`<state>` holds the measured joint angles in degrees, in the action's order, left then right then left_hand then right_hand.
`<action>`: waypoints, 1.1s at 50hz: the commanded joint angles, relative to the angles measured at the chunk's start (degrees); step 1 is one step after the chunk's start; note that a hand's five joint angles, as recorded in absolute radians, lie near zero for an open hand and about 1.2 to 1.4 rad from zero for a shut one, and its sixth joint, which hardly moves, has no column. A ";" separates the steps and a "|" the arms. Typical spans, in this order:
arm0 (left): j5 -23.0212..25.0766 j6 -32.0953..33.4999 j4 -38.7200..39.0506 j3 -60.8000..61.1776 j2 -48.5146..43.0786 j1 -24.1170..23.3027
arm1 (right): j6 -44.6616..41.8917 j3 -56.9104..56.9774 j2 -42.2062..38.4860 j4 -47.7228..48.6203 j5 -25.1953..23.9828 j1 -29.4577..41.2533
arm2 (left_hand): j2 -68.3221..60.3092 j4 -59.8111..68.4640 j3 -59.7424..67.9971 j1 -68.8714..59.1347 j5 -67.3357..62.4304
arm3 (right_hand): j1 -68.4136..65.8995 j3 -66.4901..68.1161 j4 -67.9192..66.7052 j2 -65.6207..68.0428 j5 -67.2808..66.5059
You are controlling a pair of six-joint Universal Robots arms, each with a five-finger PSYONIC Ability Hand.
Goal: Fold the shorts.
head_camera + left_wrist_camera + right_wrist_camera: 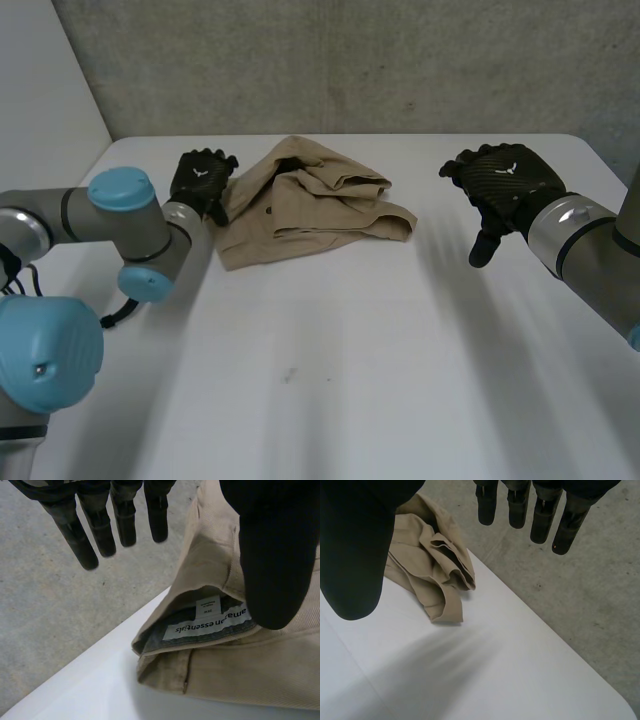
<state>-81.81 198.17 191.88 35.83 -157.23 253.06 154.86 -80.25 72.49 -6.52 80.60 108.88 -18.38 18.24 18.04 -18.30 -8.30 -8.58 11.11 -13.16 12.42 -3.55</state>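
The left robot hand (200, 180) rests just beside the left edge of the crumpled beige fabric shorts (305, 205). Its fingers (100, 535) are straight and spread, with the thumb set apart over the waistband, gripping nothing. The right robot hand (502, 185) hovers well apart from the shorts on their right, fingers likewise straight and loose, empty. The shorts lie bunched near the far edge of the white tabletop (350, 370), with broad bare surface in front of them. Inside the open waistband a white label (200, 626) reads "essentials" after a word partly covered by the thumb.
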 commanded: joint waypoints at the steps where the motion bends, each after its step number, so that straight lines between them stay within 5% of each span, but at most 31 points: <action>1: 0.60 -0.07 -0.98 -4.97 -3.78 -0.37 | 0.00 0.00 -0.06 1.07 1.05 -0.07 | -33.42 33.56 33.76 -33.51 -33.51 | -1.42 -1.11 3.16 -2.42 3.55; 5: 0.25 -0.07 -0.98 -7.26 -4.93 -0.55 | 0.00 -0.26 -0.15 1.16 1.13 -0.16 | -61.53 61.67 61.87 -61.61 -61.61 | -1.42 -1.11 3.16 -2.42 3.55; 11: -2.74 -0.51 -1.42 -5.52 -1.78 -2.48 | 0.00 -0.26 -0.06 1.34 1.75 -0.25 | -61.62 61.76 61.96 -61.70 -61.70 | -1.42 -1.11 3.16 -2.42 3.55; 23: -1.96 -1.83 2.71 20.75 30.82 -5.82 | 3.94 1.58 0.38 1.16 2.98 0.19 | -61.62 61.76 61.96 -61.70 -61.70 | -1.42 -1.11 3.16 -2.42 3.55; 30: 0.86 -1.47 3.15 32.71 44.19 -9.07 | 17.12 2.90 0.73 0.99 1.49 0.37 | -61.62 61.76 61.96 -61.70 -61.70 | -1.42 -1.11 3.16 -2.42 3.55; 39: 0.86 -1.21 2.62 41.41 56.93 -12.15 | 32.14 3.17 -1.46 1.42 -7.74 0.45 | -61.62 61.76 61.96 -61.70 -61.70 | -1.42 -1.11 3.16 -2.42 3.55; 53: 0.51 -1.47 3.15 52.76 71.79 -15.05 | 44.56 10.28 -13.94 6.26 -2.56 2.56 | -61.62 61.76 61.96 -61.70 -61.70 | -1.42 -1.11 3.16 -2.42 3.55; 54: 0.51 -1.47 3.24 53.19 72.06 -15.05 | 44.56 10.55 -14.39 6.17 -1.95 2.65 | -61.62 61.76 61.96 -61.70 -61.70 | -7.96 5.44 -3.39 4.12 -3.00; 55: 0.25 -1.39 3.24 53.81 72.23 -15.05 | 44.47 10.64 -14.39 6.17 -1.07 3.00 | -61.62 61.76 61.96 -61.70 -61.70 | -32.21 29.68 -27.63 28.37 -27.24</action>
<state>-81.24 196.79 194.71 85.05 -89.23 238.36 197.93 -72.41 62.89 -1.76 74.64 110.14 -68.58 68.46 68.31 -63.21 -56.24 -8.58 11.11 -13.16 12.42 -3.55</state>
